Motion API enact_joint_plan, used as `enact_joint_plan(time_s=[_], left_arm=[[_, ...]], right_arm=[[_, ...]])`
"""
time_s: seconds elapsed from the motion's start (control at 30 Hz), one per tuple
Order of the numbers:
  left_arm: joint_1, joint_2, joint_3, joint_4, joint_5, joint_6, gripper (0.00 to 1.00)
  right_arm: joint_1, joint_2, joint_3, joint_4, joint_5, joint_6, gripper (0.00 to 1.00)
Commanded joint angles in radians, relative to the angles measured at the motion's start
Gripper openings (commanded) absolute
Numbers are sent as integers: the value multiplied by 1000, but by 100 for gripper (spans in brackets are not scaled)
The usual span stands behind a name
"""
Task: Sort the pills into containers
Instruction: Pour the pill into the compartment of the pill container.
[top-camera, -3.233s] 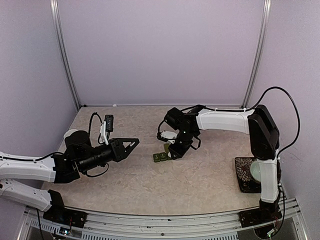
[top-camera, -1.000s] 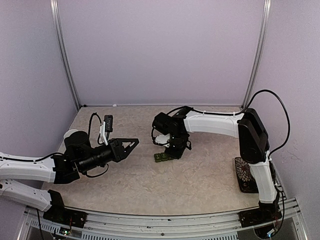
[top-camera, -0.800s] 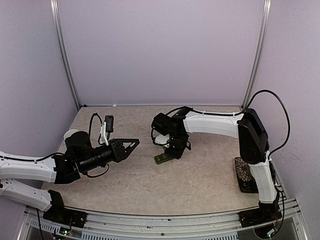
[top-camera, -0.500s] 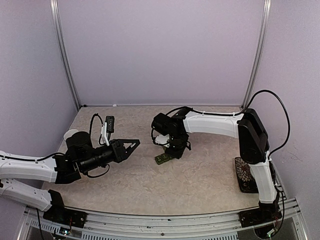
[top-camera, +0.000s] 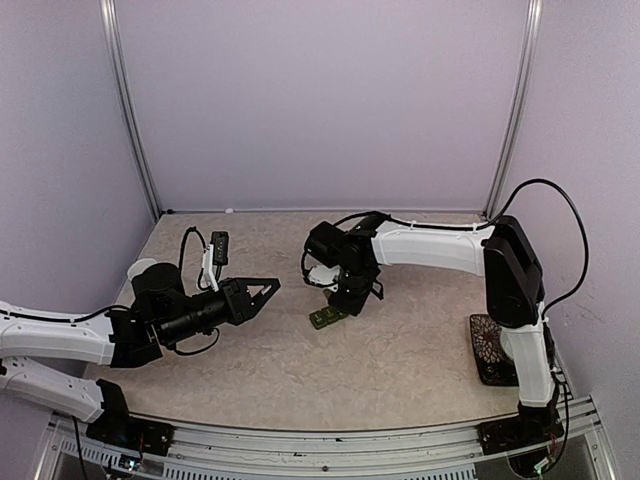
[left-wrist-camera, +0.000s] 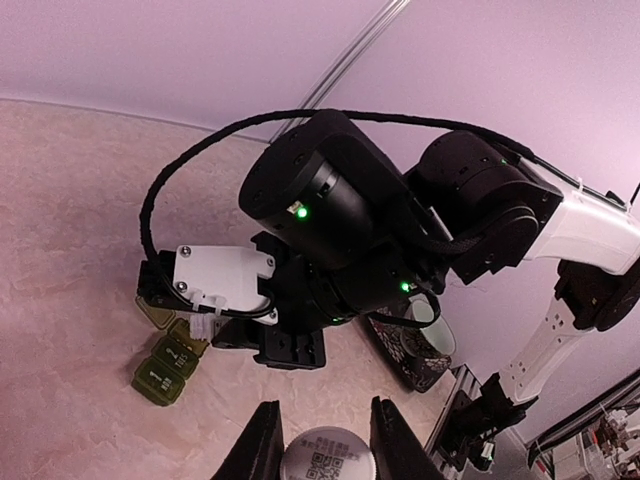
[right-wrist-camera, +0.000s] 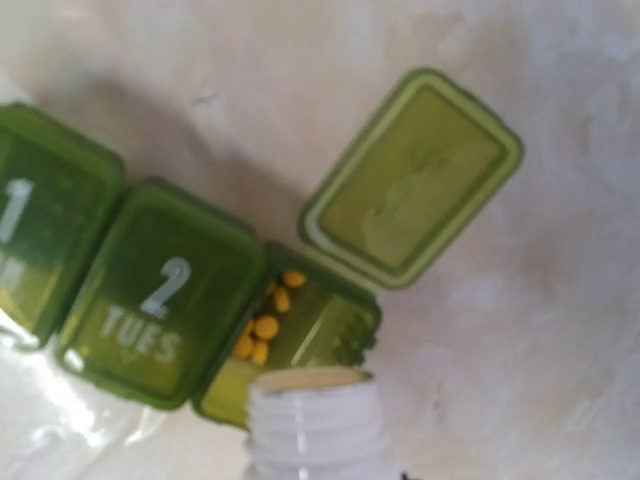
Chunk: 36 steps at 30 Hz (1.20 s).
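Observation:
The dark green containers strip (right-wrist-camera: 150, 290) lies on the table, its compartments marked 1 and 2 shut. The end compartment's lid (right-wrist-camera: 412, 180) is flipped open, and several yellow pills (right-wrist-camera: 265, 320) lie inside. A white bottle (right-wrist-camera: 318, 420) tilts with its open mouth just over that compartment. My right gripper (top-camera: 345, 298) is shut on the bottle, its fingers hidden in the wrist view. From above, the strip (top-camera: 325, 318) shows just under that gripper. My left gripper (left-wrist-camera: 325, 440) hovers left of the strip (left-wrist-camera: 170, 365), shut on a round white cap (left-wrist-camera: 325, 462).
A pale mug (left-wrist-camera: 432, 328) stands on a dark patterned tray (top-camera: 488, 345) at the right edge, beside the right arm's base. Purple walls close the table on three sides. A metal rail runs along the near edge.
The right gripper has turned and now holds the bottle over the strip's open end. Over the last second it barely moves. The left arm stays put with the cap.

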Motion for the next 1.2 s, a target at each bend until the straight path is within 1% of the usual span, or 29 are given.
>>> enact_joint_plan(time_s=[0.0, 0.33, 0.67, 0.83, 1.17], left_arm=[[7, -18, -9, 24, 6, -5, 28], [3, -10, -1, 25, 7, -9, 28], [-4, -7, 10, 16, 3, -10, 28], [-6, 2, 23, 10, 4, -6, 28], [-13, 21, 53, -3, 1, 0, 29]], right_arm=[[12, -117, -85, 111, -41, 6, 0], [8, -197, -216, 234, -52, 23, 0], [3, -310, -414, 449, -69, 54, 0], [-3, -405, -560, 632, -97, 60, 0], [-11, -628, -893, 1104, -164, 60, 0]])
